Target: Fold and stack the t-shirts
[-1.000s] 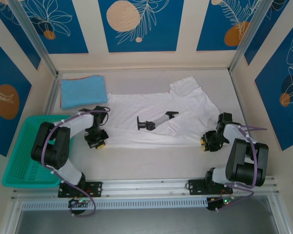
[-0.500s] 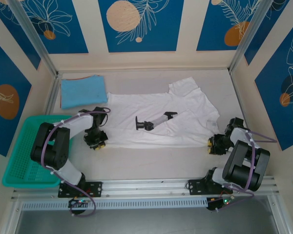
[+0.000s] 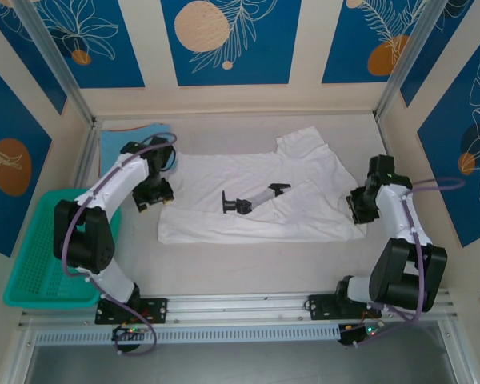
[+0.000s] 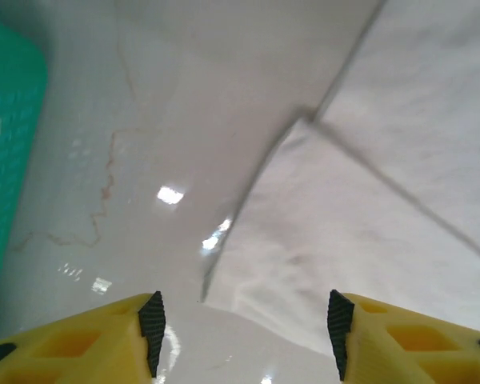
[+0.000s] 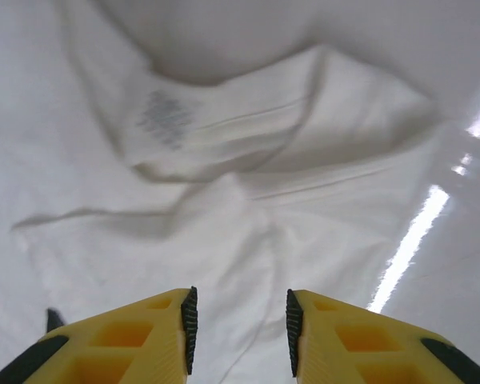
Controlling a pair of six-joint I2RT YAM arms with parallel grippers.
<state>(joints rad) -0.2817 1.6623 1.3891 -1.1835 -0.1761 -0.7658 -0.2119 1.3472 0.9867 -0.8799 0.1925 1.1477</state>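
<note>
White t-shirt [image 3: 304,184] — soft, creased cloth, a broad flat oblong

White t-shirt [image 3: 248,172] flat; blue t-shirt [image 3: 114,154] folded

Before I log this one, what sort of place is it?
Probably a lab test cell, not a home: left arm and right arm bolted to a rail at the table edge, printed panel walls.

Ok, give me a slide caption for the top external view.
Left tool and right tool, both open, flank a partly folded white t-shirt; light-blue t-shirt at far left.
</note>
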